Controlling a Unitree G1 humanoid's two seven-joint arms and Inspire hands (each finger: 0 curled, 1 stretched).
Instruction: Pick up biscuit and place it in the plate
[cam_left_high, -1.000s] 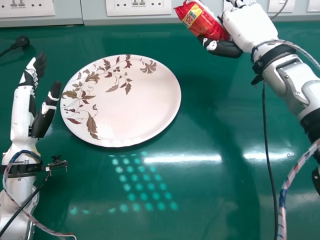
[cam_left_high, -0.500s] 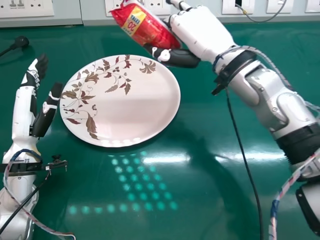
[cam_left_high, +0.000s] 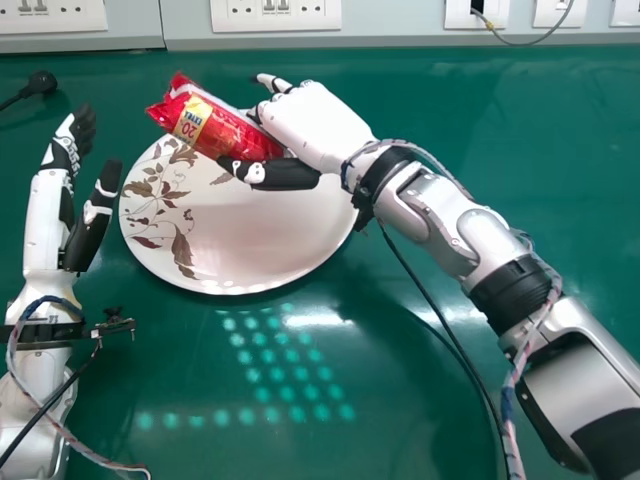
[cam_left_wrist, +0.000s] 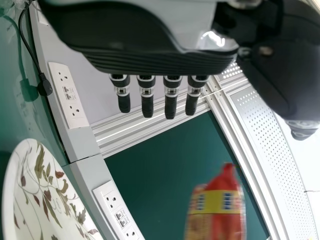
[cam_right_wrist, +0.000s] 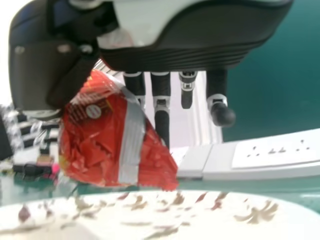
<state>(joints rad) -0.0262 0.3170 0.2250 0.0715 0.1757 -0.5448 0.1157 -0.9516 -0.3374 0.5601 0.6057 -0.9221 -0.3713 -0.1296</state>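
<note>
The right robot hand (cam_left_high: 315, 125) pinches a red biscuit packet (cam_left_high: 242, 138), its yellow label (cam_left_high: 193, 120) printed, above the plate's rim (cam_left_high: 270, 284) at 11 o'clock. Fingers straight, the left robot hand (cam_left_high: 62, 162) is at 9 o'clock.

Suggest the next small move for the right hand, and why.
I'd ease the right hand back toward the robot before lowering. It holds the red plastic biscuit packet above the round white leaf-patterned plate, but in the head view the packet covers the far rim and its left end juts beyond, so releasing here would probably miss the plate's middle.
</note>
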